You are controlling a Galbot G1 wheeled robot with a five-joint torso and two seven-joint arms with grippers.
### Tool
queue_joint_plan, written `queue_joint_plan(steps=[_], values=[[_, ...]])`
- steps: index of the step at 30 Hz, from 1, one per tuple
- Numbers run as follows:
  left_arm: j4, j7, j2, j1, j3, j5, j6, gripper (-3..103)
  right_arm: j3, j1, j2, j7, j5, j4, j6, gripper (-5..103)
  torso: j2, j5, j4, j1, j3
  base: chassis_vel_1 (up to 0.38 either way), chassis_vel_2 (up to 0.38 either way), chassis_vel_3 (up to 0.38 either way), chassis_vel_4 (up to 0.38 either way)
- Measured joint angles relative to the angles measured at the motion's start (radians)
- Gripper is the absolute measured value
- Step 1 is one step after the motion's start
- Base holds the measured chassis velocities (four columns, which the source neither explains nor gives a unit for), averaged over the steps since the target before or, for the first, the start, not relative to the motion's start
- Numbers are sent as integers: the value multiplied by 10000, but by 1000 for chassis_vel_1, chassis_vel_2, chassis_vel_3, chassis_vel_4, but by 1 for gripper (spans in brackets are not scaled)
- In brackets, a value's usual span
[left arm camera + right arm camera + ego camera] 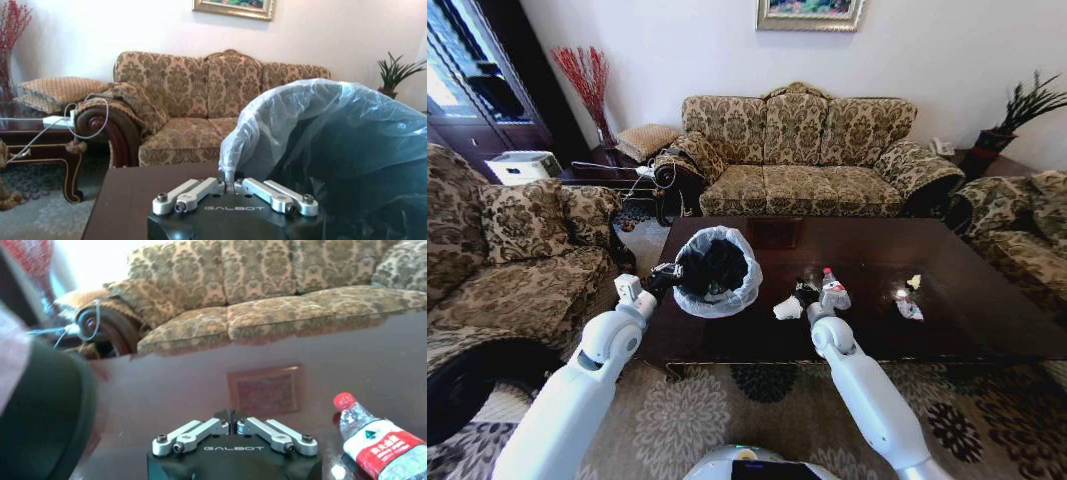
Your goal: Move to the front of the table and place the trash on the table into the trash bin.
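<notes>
l gripper (230, 184) pinching bag rim of trash bin (717, 270), holding it on table (987, 320). r gripper (805, 293) closed, empty, hovering betw crumpled paper (788, 308) & water bottle (381, 446) — pick phase; next needs opening over one item.

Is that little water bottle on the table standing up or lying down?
Lying down, tipped. The bottle rests on its side on the table beside the right gripper, red cap toward the sofa.
</notes>
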Motion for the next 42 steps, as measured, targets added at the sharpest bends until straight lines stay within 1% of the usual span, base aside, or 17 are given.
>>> queue_joint_plan(steps=[3,5,6,10,12,13,15,19,21,23,25,29,33,35,37,41,42], values=[[-35,22,7,38,-15,0,-23,1,-207,-418,-376,-570,-579,470,-296,-3,0,-2,-1,0,0,0,0,0,0],[-70,51,10,49,-15,-1,-27,1,-469,-620,-635,-490,-634,695,-315,8,1,-5,-2,-1,0,0,0,0,0],[-70,51,10,49,-15,-1,-27,1,-469,-620,-635,-490,-634,695,-315,8,1,-5,-2,-1,0,0,0,0,0],[-119,54,40,48,-21,-44,13,1,-702,-802,-486,914,15,833,-124,18,1,-5,-3,-1,-1,0,0,0,0],[-148,51,120,85,-29,-94,75,1,-783,-945,-80,1906,449,779,118,28,1,-1,0,0,0,0,0,0,0],[-148,51,120,85,-29,-94,75,1,-783,-945,-80,1906,449,779,118,28,1,-1,0,0,0,0,0,0,0],[-168,50,119,96,-29,-99,89,1,-699,-1082,81,1975,588,695,-182,40,0,-2,1,0,0,0,0,0,0],[-208,47,82,142,-26,-99,92,1,-464,-1166,87,1544,848,515,-748,56,1,-3,-2,-1,-1,0,0,0,0],[-212,48,78,162,-26,-99,92,1,-392,-1167,86,1418,894,456,-861,56,1,-1,-2,-1,-1,0,0,0,0],[-223,46,50,211,-26,-82,92,1,-162,-1164,69,808,952,243,-1117,73,1,-2,-2,0,0,0,0,0,0],[-223,46,45,215,-27,-75,93,1,-125,-1163,57,642,954,204,-1161,73,1,-4,-1,0,0,0,0,0,0],[-225,45,25,199,4,-44,93,1,-12,-1024,38,-535,811,-224,-1310,93,1,-2,-1,-1,-1,0,0,0,0],[-225,45,27,175,31,-34,94,1,23,-826,61,-1023,739,-523,-1434,83,1,-2,-1,0,0,0,0,0,0],[-226,44,37,156,35,-28,95,1,32,-612,68,-1382,620,-834,-1430,71,1,-2,-1,0,0,0,0,0,0],[-231,43,42,154,34,-28,96,1,33,-560,72,-1425,607,-903,-1424,71,0,-2,-1,0,0,0,0,0,0],[-263,38,93,138,-55,-33,105,1,23,-220,68,-1644,519,-1320,-1364,50,1,-2,-1,0,0,0,0,0,0],[-263,38,93,138,-55,-33,105,1,23,-220,68,-1644,519,-1320,-1364,50,1,-2,-1,0,0,0,0,0,0]])
